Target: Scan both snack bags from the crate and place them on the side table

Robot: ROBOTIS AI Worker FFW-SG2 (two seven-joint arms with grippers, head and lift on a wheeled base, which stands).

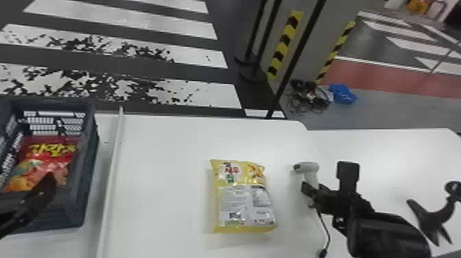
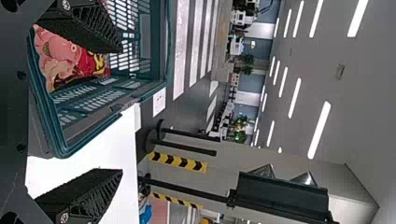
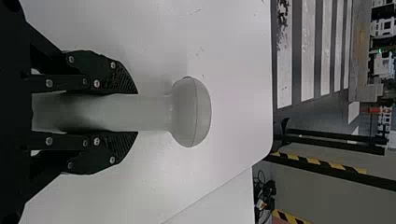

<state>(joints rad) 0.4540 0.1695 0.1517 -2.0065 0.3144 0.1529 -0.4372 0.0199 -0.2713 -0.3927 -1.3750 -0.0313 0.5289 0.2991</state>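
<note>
"Head view: yellow bag point(image 1: 252, 192) near centre, label point(image 1: 240, 204) up; red bag point(image 1: 46, 164) in crate point(image 1: 86, 161), left edge. Step?"

"Setting the scanner down, I'd judge. Right end effector point(image 3: 135, 112) clamped on scanner point(image 3: 191, 112), right of centre; left end effector point(image 2: 120, 111) apart, lower left. Next: let go of the scanner."

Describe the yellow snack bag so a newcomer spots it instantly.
Find the white table in the head view, just right of the dark crate. The yellow bag lies on it, between the crate and the pale scanner in the right hand. A grey printed panel marks it; the red bag sits inside the crate.
</note>
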